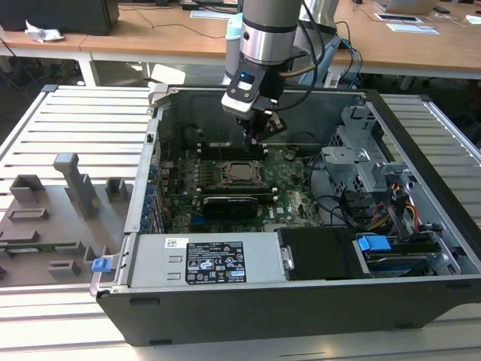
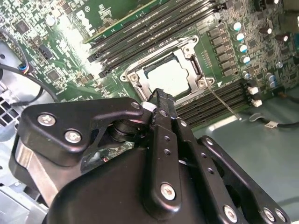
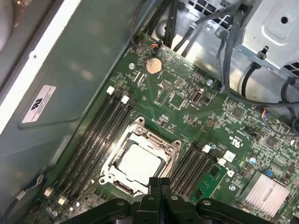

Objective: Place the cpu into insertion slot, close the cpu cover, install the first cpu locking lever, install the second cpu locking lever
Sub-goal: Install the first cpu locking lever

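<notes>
Two fingers (image 3: 153, 186), pinched shut and empty, are hovering beside the cover (image 3: 117, 150) framing the cpu (image 3: 138, 163); catching the loose lever (image 2: 224, 103) is likely needing slow, square contact.

The exterior view stands off the near side of the open computer case (image 1: 248, 316), high up and well back. It faces down and away, so the whole case, the motherboard (image 1: 293, 192) and the gripper (image 1: 258, 138) fall within it. Both wrist views ride close above the board and look down past the gripper (image 2: 159, 93) (image 3: 159, 179) from different sides, sharing the cpu (image 2: 169, 77) (image 3: 140, 163) and the memory slots (image 2: 140, 28) (image 3: 100, 135) beside it, a patch the exterior view also holds, far smaller.
</notes>
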`<state>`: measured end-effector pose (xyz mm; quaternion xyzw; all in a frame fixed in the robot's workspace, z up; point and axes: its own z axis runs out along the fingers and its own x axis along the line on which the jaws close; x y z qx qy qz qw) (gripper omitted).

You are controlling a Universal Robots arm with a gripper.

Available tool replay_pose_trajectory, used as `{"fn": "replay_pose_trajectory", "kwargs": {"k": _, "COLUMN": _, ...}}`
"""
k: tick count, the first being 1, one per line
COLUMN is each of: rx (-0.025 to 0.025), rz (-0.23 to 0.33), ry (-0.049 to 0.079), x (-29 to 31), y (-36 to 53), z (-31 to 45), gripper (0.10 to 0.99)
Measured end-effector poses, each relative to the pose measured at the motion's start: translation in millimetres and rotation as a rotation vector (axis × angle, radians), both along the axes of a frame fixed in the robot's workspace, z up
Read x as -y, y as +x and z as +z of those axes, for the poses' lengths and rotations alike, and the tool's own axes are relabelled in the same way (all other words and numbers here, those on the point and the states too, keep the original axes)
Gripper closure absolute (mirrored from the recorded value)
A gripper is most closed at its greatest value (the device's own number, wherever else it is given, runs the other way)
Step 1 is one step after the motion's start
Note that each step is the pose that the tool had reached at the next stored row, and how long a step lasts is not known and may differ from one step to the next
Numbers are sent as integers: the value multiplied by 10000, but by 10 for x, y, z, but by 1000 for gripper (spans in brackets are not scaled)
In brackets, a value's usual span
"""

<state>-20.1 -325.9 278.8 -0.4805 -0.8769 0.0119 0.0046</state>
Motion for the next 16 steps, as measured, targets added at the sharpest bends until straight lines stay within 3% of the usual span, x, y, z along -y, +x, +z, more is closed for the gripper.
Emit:
{"fn": "replay_pose_trajectory", "kwargs": {"k": 8, "rx": 0, "rz": 1195, "ry": -1, "x": 0, "y": 0, "z": 0, "gripper": 976}}
{"fn": "replay_pose_trajectory", "kwargs": {"k": 16, "rx": 0, "rz": 1991, "ry": 0, "x": 0, "y": 0, "z": 0, "gripper": 976}}
